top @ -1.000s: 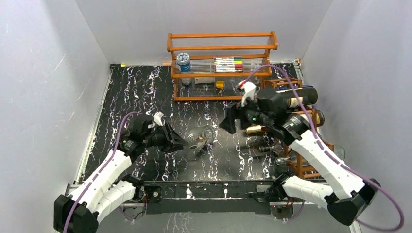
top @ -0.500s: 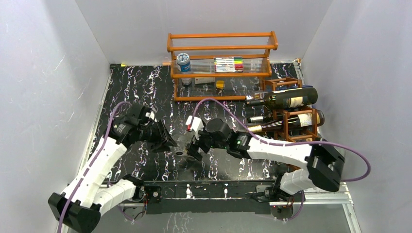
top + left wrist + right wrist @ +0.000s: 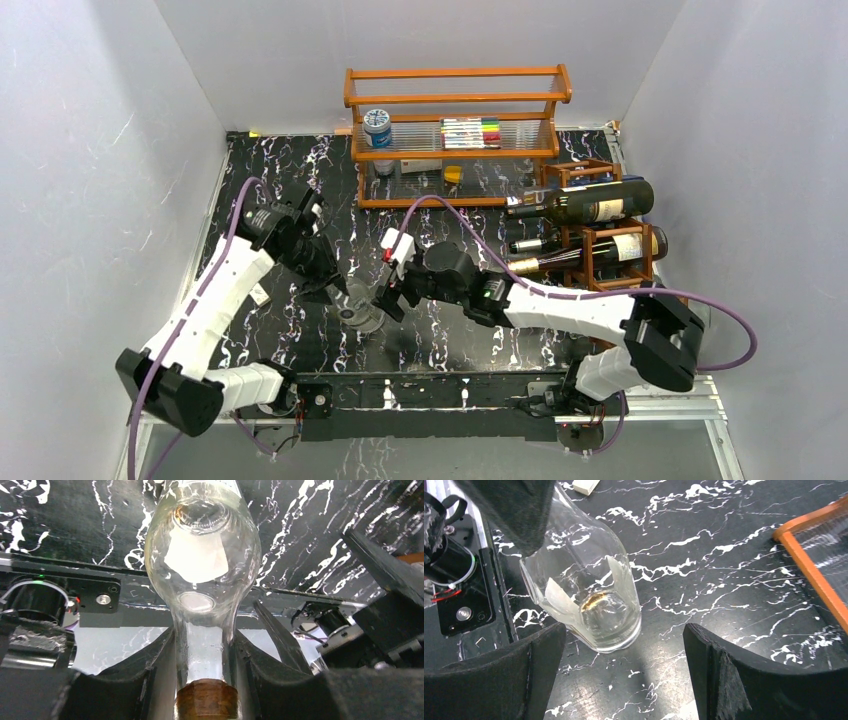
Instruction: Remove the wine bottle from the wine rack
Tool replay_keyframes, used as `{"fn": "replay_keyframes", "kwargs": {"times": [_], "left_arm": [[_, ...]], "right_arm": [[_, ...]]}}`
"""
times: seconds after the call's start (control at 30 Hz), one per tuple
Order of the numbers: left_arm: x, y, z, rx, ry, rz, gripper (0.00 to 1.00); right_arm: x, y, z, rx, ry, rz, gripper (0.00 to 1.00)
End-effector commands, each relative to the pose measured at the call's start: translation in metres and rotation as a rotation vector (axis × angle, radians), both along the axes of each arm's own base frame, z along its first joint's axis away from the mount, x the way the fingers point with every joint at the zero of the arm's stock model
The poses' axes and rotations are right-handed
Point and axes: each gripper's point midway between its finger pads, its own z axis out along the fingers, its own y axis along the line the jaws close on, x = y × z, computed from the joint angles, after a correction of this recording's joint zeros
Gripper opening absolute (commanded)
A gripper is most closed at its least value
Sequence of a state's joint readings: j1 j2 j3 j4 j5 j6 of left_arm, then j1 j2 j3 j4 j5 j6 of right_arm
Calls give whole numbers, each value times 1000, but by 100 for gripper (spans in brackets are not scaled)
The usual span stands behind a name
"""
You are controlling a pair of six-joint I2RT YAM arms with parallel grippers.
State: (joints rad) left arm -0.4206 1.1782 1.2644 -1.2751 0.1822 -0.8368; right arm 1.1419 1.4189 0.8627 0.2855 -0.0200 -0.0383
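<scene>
A clear glass bottle (image 3: 362, 316) with a brown cork (image 3: 206, 700) stands tilted on the black marbled table, base down. My left gripper (image 3: 326, 284) is shut on its neck; in the left wrist view the gripper (image 3: 205, 680) has both pads pressed on the glass (image 3: 202, 555). My right gripper (image 3: 390, 298) hangs open just right of the bottle; in its own view (image 3: 624, 665) the bottle's base (image 3: 589, 590) lies ahead of the jaws, touching neither. The reddish-brown wine rack (image 3: 585, 235) at the right holds dark wine bottles (image 3: 590, 205), lying flat.
An orange shelf (image 3: 455, 100) with clear panels, a tin and markers stands at the back; its corner (image 3: 814, 575) shows in the right wrist view. White walls close in left, right and behind. A small white piece (image 3: 262, 296) lies by the left arm.
My right arm swung from the rack down to the table's middle, beside the clear bottle. My left gripper drew back left and tipped downward, and the bottle went from lying to standing.
</scene>
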Motion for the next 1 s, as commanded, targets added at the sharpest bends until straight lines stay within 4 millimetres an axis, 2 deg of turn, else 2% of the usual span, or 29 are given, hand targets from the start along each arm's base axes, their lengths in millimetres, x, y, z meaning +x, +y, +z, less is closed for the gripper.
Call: {"fn": "replay_keyframes", "kwargs": {"times": [0.0,0.1,0.17,0.43,0.63,0.7,0.73,0.77,0.83,0.87,0.97], "left_arm": [[9,7,22,43,-26,4,1],[11,7,22,63,-5,6,22],[14,3,24,55,12,0,31],[17,-7,25,9,23,-15,55],[22,-13,33,-53,-72,-50,72],[27,-15,43,-81,-154,-76,75],[29,-15,49,-90,-201,-98,81],[30,-14,55,-90,-247,-127,96],[32,-1,63,-34,-319,-169,98],[36,12,78,26,-438,-225,98],[46,8,108,-22,-679,-279,98]], "right_arm": [[8,-8,51,115,-66,-70,98],[7,-17,58,131,-68,-90,98],[5,-20,60,141,-65,-90,98],[-2,-37,73,158,-58,-101,98],[-8,-59,90,178,-15,-146,98],[-12,-67,91,166,21,-159,98],[-16,-70,91,163,50,-165,98],[-19,-74,89,156,74,-166,98],[-27,-80,89,149,127,-166,98],[-40,-85,90,150,200,-140,98],[-50,-85,92,173,251,-116,98]]}}
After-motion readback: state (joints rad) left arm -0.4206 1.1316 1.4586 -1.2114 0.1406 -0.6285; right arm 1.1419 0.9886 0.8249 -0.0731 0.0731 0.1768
